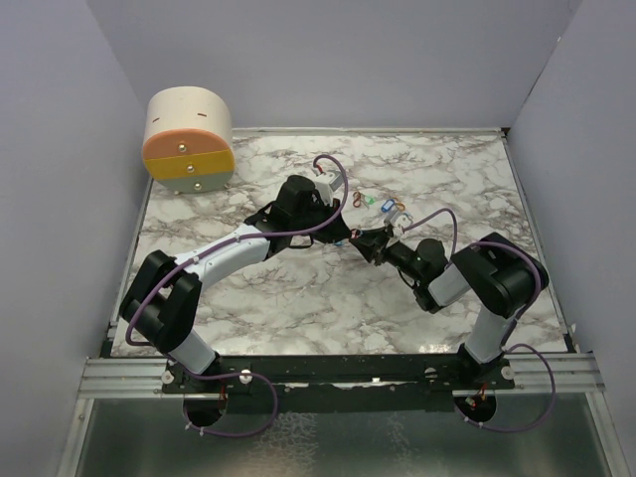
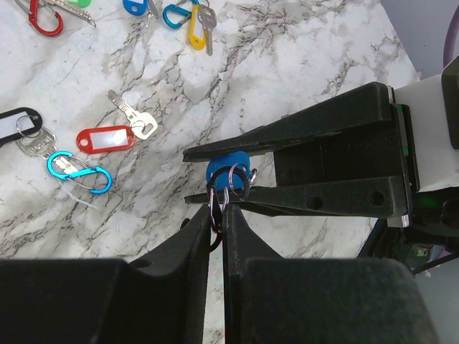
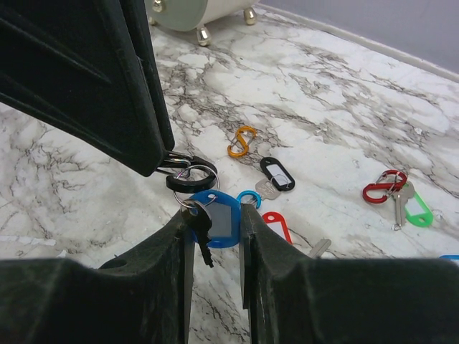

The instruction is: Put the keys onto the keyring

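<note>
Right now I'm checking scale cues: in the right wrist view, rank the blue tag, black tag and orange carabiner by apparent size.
1. blue tag, though it's nearest the camera, between the right fingers.
2. black tag and orange carabiner: alike, not ranked.

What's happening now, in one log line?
left gripper: pinching black clip | right gripper: clamping blue key tag | spare keys: on table

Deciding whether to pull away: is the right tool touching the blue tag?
Touching. The right wrist view shows the right tool clamped on the blue tag, both fingers pressed against its sides, no gap.
</note>
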`<state>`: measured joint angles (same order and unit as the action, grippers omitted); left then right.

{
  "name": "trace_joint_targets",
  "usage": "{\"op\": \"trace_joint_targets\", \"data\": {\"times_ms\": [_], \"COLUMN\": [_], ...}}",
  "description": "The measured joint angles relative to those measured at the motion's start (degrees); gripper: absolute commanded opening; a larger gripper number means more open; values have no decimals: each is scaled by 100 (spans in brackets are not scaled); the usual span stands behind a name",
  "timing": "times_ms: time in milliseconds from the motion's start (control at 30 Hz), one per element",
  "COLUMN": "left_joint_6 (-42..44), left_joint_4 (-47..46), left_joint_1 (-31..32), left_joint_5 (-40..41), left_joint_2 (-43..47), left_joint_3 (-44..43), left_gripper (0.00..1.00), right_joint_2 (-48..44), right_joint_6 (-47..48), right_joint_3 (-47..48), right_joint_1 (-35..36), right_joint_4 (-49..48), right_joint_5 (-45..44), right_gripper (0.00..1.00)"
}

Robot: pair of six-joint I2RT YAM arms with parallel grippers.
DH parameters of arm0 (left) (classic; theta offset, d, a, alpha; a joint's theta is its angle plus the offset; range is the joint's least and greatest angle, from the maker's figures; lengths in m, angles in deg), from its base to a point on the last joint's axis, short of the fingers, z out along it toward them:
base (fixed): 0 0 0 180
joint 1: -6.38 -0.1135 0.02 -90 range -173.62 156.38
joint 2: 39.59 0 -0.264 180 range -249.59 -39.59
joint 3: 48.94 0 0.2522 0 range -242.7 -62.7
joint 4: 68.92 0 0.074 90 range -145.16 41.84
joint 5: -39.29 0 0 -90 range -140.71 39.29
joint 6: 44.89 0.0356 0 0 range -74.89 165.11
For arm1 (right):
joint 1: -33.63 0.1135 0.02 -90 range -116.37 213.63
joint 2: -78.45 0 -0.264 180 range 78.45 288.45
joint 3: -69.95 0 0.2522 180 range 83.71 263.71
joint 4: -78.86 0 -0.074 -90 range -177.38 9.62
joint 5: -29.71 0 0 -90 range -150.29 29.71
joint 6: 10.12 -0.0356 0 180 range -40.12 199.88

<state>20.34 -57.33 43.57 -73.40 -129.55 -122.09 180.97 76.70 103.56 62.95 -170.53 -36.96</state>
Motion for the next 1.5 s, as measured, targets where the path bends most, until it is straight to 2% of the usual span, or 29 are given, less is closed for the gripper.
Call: {"op": "trace_joint_targets", "data": {"times_ms": [433, 467, 633, 733, 1233, 1367, 1500], "left_joint_6": [0, 0, 0, -22, -122, -136, -173], "left_joint_4": [-20, -20, -26, -35, -186, -186, -192], "left_joint_1": [-2, -2, -22, -39, -122, -267, -387], "left_joint_5": [0, 0, 4, 9, 125, 273, 527], "left_joint_2": [0, 0, 4, 28, 330, 339, 380], "left_joint_3": [9, 9, 13, 48, 256, 348, 455], "left_gripper": [13, 14, 39, 48, 68, 72, 73], "right_joint_2": [-9, -11, -13, -26, -240, -551, -1056], "right_joint_6": [9, 9, 44, 55, 114, 144, 205], "right_joint_3": [0, 0, 0, 0, 0, 2, 144], "right_joint_1": [0, 0, 0, 0, 31, 31, 31], "right_joint_4": [0, 0, 0, 0, 7, 96, 584], "right_joint_5": [-46, -52, -120, -164, -192, -234, -295], "right_gripper": [1, 1, 1, 1, 1, 1, 1]}}
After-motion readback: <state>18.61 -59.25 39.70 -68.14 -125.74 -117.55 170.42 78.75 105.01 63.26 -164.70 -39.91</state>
